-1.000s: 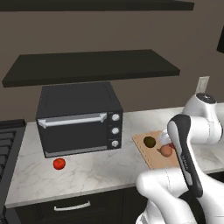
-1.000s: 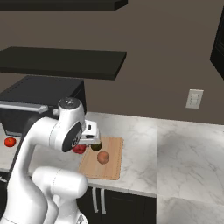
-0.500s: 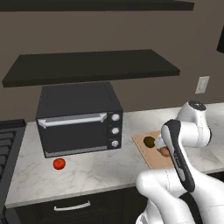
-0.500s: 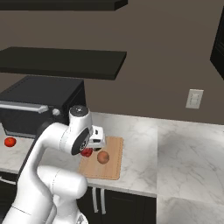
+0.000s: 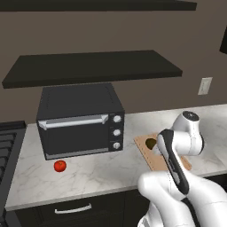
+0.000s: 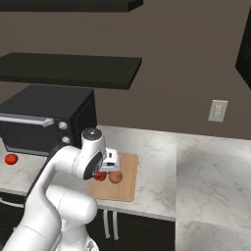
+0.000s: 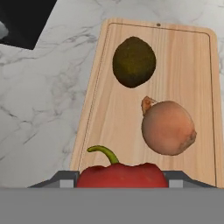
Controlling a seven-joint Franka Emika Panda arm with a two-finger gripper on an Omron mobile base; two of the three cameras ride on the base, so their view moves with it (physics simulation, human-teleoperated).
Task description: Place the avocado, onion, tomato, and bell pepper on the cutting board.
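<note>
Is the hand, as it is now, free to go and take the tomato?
Probably not: the hand is shut on the bell pepper over the cutting board; the tomato lies by the toaster oven.

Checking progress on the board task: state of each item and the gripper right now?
avocado: lying on the cutting board
onion: on the board, beside the avocado
bell pepper: held in the gripper, over the board's near end
tomato: on the counter before the toaster oven, off the board
toaster oven: door closed
</note>
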